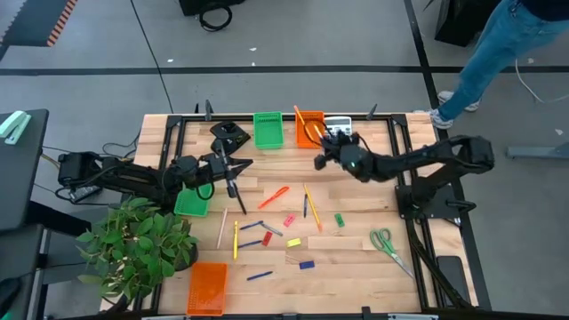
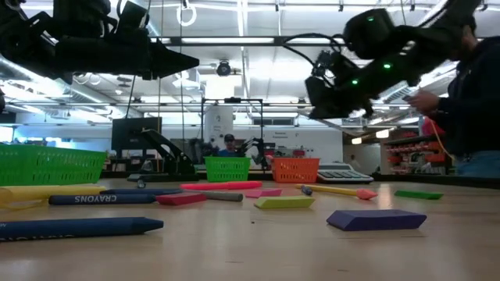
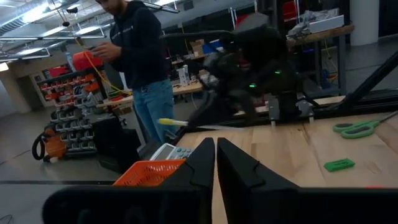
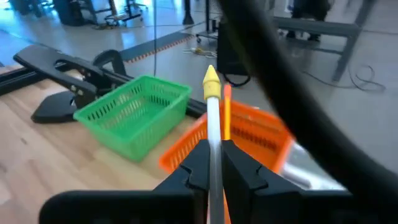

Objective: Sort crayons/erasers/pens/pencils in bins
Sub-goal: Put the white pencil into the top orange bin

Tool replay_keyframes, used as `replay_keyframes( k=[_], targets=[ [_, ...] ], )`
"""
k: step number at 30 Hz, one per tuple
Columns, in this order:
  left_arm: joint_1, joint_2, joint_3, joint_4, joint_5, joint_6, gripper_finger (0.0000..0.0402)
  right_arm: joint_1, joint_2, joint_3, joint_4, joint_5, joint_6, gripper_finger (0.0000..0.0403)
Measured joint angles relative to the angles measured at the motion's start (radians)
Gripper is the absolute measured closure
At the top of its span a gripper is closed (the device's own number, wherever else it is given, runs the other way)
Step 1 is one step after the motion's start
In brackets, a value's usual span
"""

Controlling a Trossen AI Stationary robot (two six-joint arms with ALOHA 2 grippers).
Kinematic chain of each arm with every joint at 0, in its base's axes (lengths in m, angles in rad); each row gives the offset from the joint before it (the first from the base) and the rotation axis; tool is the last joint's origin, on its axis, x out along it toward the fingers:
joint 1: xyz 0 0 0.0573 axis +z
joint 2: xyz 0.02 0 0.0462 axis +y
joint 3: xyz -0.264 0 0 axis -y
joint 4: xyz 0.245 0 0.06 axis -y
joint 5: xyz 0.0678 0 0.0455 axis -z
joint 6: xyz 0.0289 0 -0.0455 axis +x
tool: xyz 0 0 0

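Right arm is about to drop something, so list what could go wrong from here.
1. The right gripper is shut on a pencil held nearly level above the orange bin; released that way, it may tip over the rim.
2. The green bin sits close beside, so it could land there.
3. The calculator borders the orange bin.

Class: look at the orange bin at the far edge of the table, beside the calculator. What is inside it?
An orange stick stands in the far orange bin; its kind is unclear. The right gripper holds a pencil above it, hiding part of the floor.
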Motion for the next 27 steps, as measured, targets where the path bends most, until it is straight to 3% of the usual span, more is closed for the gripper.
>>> replay_keyframes(
  k=[4, 9, 19, 27],
  targets=[
    [0.0, 0.0, 0.0, -0.001, 0.0, 0.0, 0.0379, -0.107, 0.083, 0.128, 0.003, -0.175, -0.116, 0.0368],
    [0.0, 0.0, 0.0, -0.002, 0.0, 0.0, 0.0383, -0.218, 0.206, 0.281, -0.006, -0.308, -0.228, 0.0368],
    [0.0, 0.0, 0.0, -0.02, 0.0, -0.027, 0.0373, -0.363, 0.427, 0.478, -0.003, -0.525, -0.255, 0.0368],
    [0.001, 0.0, 0.0, -0.021, 0.0, -0.005, 0.038, -0.401, 0.527, 0.537, -0.006, -0.557, -0.238, 0.0368]
  ],
)
